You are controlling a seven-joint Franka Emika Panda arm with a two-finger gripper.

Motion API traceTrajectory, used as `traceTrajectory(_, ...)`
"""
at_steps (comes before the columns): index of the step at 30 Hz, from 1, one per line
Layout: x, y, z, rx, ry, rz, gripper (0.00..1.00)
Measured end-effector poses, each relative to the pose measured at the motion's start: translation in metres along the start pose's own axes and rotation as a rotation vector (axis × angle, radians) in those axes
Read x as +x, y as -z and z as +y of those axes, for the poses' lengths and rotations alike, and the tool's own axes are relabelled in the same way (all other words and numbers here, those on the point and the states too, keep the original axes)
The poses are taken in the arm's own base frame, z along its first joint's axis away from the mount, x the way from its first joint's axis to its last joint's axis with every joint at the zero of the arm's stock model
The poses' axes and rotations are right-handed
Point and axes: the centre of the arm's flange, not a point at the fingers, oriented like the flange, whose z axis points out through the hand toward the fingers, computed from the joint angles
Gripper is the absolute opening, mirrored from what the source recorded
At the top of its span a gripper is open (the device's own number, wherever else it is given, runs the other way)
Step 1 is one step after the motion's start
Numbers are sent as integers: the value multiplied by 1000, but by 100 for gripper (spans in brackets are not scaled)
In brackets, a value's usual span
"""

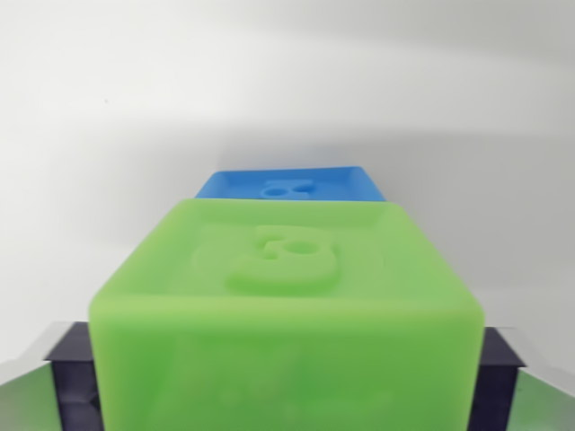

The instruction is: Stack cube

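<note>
I get bright, even light; a soft shadow band crosses the far white worktop [108, 135], and the near green cube [287, 305] blurs.

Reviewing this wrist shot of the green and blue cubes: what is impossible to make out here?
- Embossed blue plastic cube: only its top shows; the embossed green plastic cube hides the rest, so contact or height between them is unclear.
- Green cube's underside: cut off by the wrist view's bottom edge.
- Gripper fingers: mostly hidden behind the green cube; actual contact with its sides unseen.
- White surface: featureless, giving no depth cue.
</note>
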Motion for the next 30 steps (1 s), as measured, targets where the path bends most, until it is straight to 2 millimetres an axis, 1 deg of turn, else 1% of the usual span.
traceTrajectory(23,0,0,0,0,0,0,100)
traceTrajectory(30,1,8,-1,3,0,2,100)
